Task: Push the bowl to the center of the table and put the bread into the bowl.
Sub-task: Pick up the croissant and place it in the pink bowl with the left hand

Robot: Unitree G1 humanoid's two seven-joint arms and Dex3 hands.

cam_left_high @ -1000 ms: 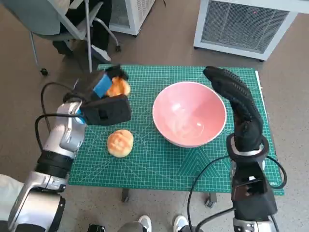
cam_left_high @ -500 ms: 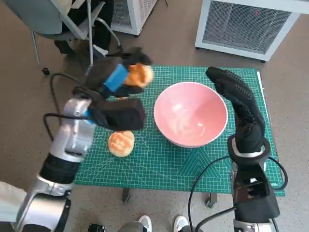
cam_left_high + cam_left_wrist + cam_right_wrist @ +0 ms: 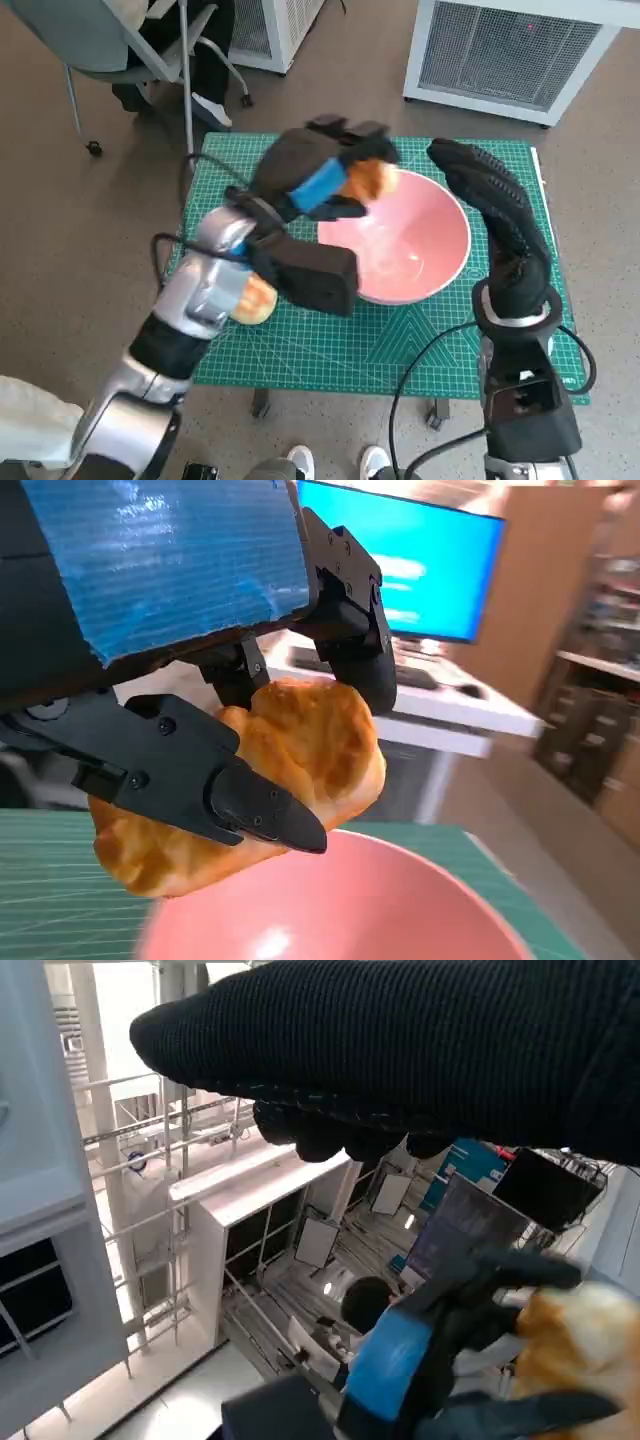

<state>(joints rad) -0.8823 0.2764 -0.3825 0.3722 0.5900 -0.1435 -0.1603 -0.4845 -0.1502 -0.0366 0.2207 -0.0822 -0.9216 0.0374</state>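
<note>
Green cutting mat point(image 3: 440, 335) covers the table | grey chair point(image 3: 95, 45) beyond its far left corner | white grilled cabinet point(image 3: 510, 50) on the floor behind | blue monitor point(image 3: 400, 575) glows

The left hand point(image 3: 320, 175) is black with a strip of blue tape over its back; its fingers point(image 3: 250, 805) are angular black plastic with small screws. The right hand point(image 3: 490, 200) wears a black knitted glove. Both forearms are pale silver-grey, with black cables looping beside them.
</note>
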